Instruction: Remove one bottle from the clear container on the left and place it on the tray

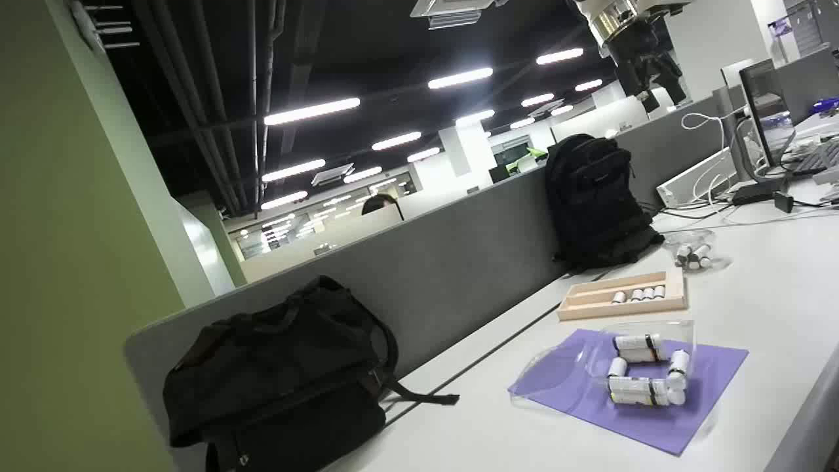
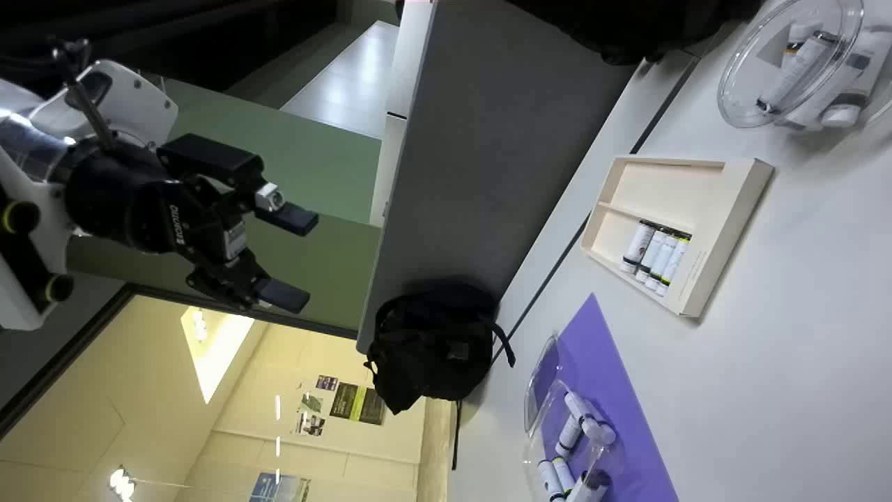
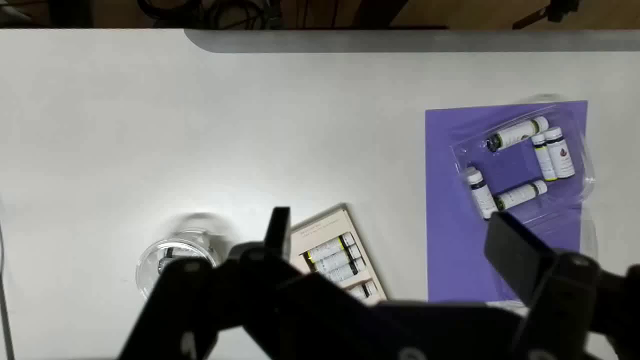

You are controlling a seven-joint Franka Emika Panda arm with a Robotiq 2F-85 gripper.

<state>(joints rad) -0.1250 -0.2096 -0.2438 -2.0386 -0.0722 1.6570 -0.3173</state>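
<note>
Black claw (image 2: 302, 260) hangs wide-spread above the surface (image 3: 300, 110), gripping nothing; best centre over clear tub (image 3: 145, 254) (wrist-view left), pinch one bottle (image 2: 796, 74) mid-body, lift plumb before crossing to tray (image 2: 669, 185).

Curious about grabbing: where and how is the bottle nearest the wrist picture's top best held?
Probably grip the bottle mid-length, from above, tool across its width: it lies on its side, walled in by the clear container, neighbours near its cap.

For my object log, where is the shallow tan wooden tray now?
In the wrist view, the tray lies below centre, left of the flat purple mat, partly hidden by the black gripper.
</note>
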